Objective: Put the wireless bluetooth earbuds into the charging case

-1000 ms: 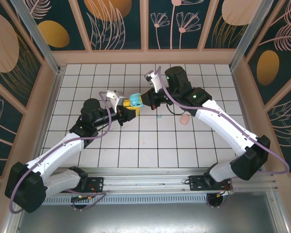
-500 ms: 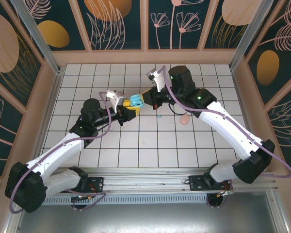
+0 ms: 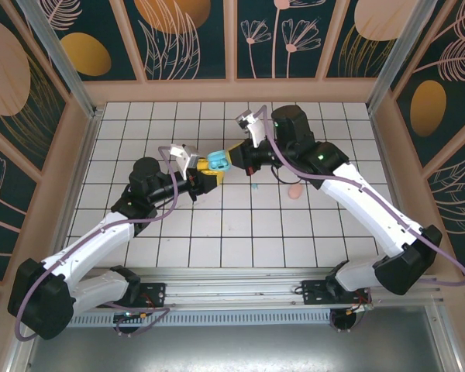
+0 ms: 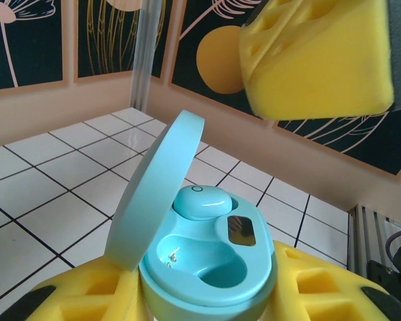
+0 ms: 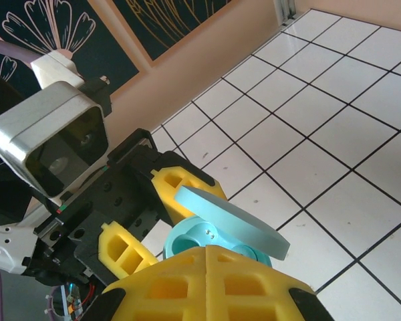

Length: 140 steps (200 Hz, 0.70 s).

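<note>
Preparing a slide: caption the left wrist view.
Left gripper holds the open teal charging case, one teal earbud seated, second socket empty, right gripper above.

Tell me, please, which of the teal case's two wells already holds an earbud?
The far well in the left wrist view: a teal earbud fills it; the near well is bare.

Left arm (image 3: 101,236), right arm (image 3: 364,198): white link shells, black joints, black bases (image 3: 143,293) at 6 o'clock. Purple cable (image 3: 452,263) loops along each. Fingers (image 4: 307,287) yellow, blocky, with pockets. Silver camera box (image 5: 53,144), wrist-mounted.
</note>
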### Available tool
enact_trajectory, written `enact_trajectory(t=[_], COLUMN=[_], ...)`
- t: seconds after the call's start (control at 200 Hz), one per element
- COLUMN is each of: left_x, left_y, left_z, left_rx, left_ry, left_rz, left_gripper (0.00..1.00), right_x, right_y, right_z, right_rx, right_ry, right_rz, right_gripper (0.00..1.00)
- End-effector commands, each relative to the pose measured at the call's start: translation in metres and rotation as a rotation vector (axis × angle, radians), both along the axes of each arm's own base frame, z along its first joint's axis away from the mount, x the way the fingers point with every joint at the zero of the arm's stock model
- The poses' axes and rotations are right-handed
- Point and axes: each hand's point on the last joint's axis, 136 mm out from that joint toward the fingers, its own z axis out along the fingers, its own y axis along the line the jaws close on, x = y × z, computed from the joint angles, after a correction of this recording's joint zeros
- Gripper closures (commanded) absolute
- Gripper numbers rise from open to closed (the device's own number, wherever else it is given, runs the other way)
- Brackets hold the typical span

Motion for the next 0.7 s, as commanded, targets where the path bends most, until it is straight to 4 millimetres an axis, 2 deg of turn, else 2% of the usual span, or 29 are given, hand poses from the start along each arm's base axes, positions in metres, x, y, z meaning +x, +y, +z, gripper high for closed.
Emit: enact_trajectory(t=[0.0,0.185,0.295,0.345,0.365,0.41,0.49,0.56,0.696], left_x=[-0.002,-0.002,-0.003,-0.003,-0.003,-0.003,-0.003,-0.004,-0.005], left_y=[-0.001,-0.001,0.0,0.0,0.0,0.0,0.0,0.001,0.002], left_z=[0.017,0.018,0.017,0.018,0.018,0.019,0.018,0.018,0.017], left_rx=[-0.031,-0.03,-0.029,-0.03,-0.03,-0.031,-0.03,-0.03,-0.03], left_ry=[-0.055,-0.055,-0.056,-0.058,-0.057,-0.058,-0.057,-0.056,-0.055], left_rz=[-0.009,-0.005,-0.003,-0.003,-0.003,-0.002,-0.003,-0.001,0.002], left_gripper=[1.0,1.0,1.0,1.0,1.0,1.0,1.0,1.0,1.0], right_x=[-0.002,0.007,0.031,0.044,0.057,0.073,0.092,0.103,0.12], right_y=[-0.011,-0.028,-0.051,-0.061,-0.074,-0.09,-0.109,-0.114,-0.108], right_z=[0.019,0.037,0.03,0.014,0.007,-0.013,-0.048,-0.071,-0.109], right_rx=[0.036,0.098,0.076,0.041,0.025,-0.021,-0.082,-0.099,-0.102], right_ry=[-0.038,-0.037,-0.009,0.031,0.051,0.098,0.171,0.217,0.261], right_rz=[-0.028,-0.083,-0.225,-0.298,-0.359,-0.447,-0.531,-0.547,-0.503], right_gripper=[1.0,1.0,1.0,1.0,1.0,1.0,1.0,1.0,0.99])
